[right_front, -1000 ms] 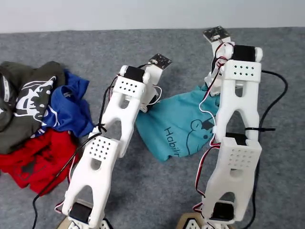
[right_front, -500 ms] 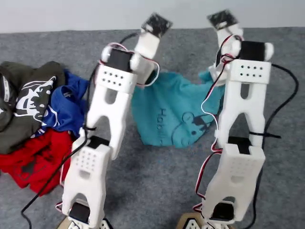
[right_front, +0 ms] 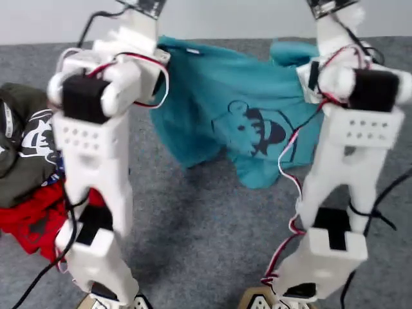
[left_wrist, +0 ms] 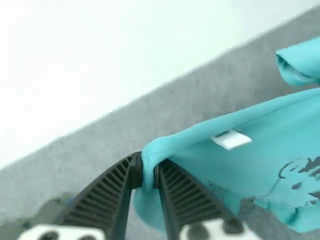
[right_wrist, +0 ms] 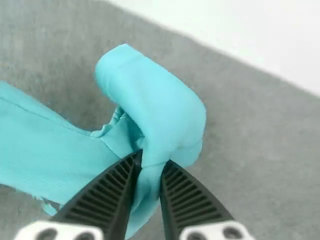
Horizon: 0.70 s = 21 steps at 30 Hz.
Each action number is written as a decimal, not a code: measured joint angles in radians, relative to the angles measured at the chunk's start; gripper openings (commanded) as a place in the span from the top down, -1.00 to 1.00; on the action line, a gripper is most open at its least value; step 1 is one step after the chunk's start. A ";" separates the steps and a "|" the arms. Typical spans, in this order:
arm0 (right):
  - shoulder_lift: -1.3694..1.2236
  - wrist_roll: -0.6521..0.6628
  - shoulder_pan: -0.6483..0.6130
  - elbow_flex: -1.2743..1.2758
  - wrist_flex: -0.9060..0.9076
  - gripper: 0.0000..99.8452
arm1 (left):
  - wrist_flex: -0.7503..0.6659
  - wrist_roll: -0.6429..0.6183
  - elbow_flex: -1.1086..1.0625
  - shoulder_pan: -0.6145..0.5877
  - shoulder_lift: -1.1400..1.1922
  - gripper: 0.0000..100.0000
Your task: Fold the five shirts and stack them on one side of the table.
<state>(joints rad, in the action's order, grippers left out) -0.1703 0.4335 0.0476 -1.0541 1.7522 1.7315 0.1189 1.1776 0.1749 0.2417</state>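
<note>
Both your claws are clamped tight on the teal shirt (right_front: 244, 109). The left gripper (left_wrist: 146, 172) pinches a fold of its edge, and the right gripper (right_wrist: 150, 162) pinches a bunched-up end. The shirt hangs spread between them, over the table (right_front: 206, 244). Close beside the left arm sits the shirt pile (right_front: 26, 161).

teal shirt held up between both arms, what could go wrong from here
1. The left hand and the right hand each pinch just a small fold of the teal shirt. A fold could slip out and drop that side.
2. The shirt hangs unevenly with its lower part bunched, so it may land creased on the table.
3. The pile of shirts lies beside the left arm, and a low swing could drag it.
</note>
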 measured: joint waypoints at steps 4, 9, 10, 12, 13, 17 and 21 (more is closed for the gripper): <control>0.087 0.000 0.012 0.000 0.000 0.98 | 0.002 0.000 0.002 0.000 -0.083 1.00; 0.178 0.000 0.014 0.000 0.000 0.98 | 0.002 0.000 0.002 0.000 -0.173 1.00; 0.193 0.000 0.014 0.000 0.000 0.98 | 0.002 0.000 0.002 0.000 -0.192 1.00; 0.215 0.000 0.014 0.000 0.000 0.98 | 0.002 0.000 0.002 0.000 -0.221 1.00; 0.222 0.000 0.014 0.000 0.000 0.98 | 0.002 0.000 0.002 0.000 -0.232 1.00; 0.241 0.000 0.014 -0.003 0.000 0.98 | 0.002 0.000 0.006 0.000 -0.256 1.00; 0.279 0.000 0.014 -0.063 0.000 0.98 | 0.002 0.000 0.034 0.000 -0.298 1.00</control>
<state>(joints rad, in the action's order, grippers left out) 0.1089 0.4335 0.0614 -1.1170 1.7522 1.7331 0.1189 1.2114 0.1749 -0.0560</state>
